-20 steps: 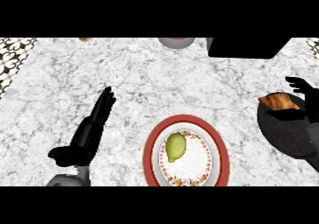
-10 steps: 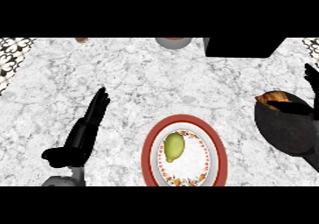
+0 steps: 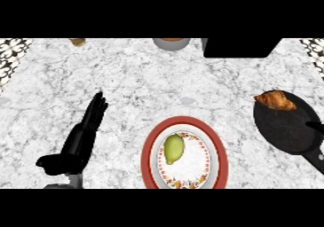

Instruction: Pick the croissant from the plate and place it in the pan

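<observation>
Left hand (image 3: pixel 77 141) is lying open on the marble counter (image 3: pixel 138 84), its straight fingers pointing away from the robot and its thumb sticking out to the left near the lower edge. Right hand (image 3: pixel 319 127) is showing only as a small black tip at the right edge, just over the pan (image 3: pixel 282 133); whether it is open or curled cannot be told from so little. Across the counter from the left hand, the croissant (image 3: pixel 275 99) is sitting on the far rim of the pan, partly overhanging it, and it is lying apart from the right hand's tip, up and to the left of it. Nothing is touching the croissant. Between the left hand and the pan, the plate (image 3: pixel 213 146) with its red rim is holding a green-yellow fruit (image 3: pixel 173 148) on its left half. Along the far edge, a grey bowl (image 3: pixel 171 43) is standing beside a black box (image 3: pixel 241 47), and a small brown item (image 3: pixel 77 41) is lying further left, too cut off to identify.
</observation>
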`<state>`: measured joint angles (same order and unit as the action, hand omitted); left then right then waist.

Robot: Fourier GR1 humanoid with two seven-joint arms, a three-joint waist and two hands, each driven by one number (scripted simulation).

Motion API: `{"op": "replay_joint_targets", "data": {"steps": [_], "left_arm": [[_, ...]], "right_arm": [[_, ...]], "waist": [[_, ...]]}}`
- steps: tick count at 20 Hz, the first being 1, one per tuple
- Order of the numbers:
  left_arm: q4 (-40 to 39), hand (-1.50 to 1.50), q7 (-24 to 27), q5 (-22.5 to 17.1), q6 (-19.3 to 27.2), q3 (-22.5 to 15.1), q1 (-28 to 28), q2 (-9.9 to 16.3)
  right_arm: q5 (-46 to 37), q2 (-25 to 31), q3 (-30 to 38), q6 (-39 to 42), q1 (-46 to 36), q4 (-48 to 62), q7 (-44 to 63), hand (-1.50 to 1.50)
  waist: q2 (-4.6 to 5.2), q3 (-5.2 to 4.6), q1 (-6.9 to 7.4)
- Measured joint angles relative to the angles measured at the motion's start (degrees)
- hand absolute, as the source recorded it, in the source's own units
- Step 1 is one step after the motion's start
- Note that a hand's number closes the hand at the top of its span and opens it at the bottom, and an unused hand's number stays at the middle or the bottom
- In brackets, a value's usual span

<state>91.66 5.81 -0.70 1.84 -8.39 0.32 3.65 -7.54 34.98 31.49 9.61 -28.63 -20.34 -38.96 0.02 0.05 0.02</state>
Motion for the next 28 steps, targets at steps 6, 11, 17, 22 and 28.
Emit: {"op": "replay_joint_targets", "data": {"steps": [6, 11, 17, 22, 28], "left_arm": [[-0.59, 0.00, -0.67, 0.52, 0.25, 0.13, -1.30, -0.60], [-0.67, 0.00, 0.19, 0.97, 0.17, -0.12, -0.68, -1.08], [-0.35, 0.00, -0.60, 0.96, -0.32, 0.76, -1.41, -0.72], [-1.21, 0.00, -1.30, 0.40, -1.04, 1.40, -2.66, -0.84], [-1.68, 0.00, 0.37, 1.44, -0.75, 1.19, -1.34, -1.52]], "right_arm": [[1.51, 2.94, -0.74, 10.43, 6.63, -0.51, -5.98, -1.50], [2.11, 4.76, -1.69, 11.89, 11.47, -2.10, -8.30, -1.50], [3.20, 3.84, -3.19, 11.03, 16.75, -6.18, -9.64, -1.50], [3.61, 2.96, -4.77, 10.20, 20.42, -9.49, -10.61, -1.50], [4.79, 3.72, -5.30, 9.21, 23.14, -12.12, -10.45, -1.50]], "waist": [[0.03, -0.01, -0.02], [0.02, 0.00, 0.00], [-0.05, -0.04, -0.14], [-0.07, -0.06, -0.25], [-0.05, -0.04, -0.12]]}}
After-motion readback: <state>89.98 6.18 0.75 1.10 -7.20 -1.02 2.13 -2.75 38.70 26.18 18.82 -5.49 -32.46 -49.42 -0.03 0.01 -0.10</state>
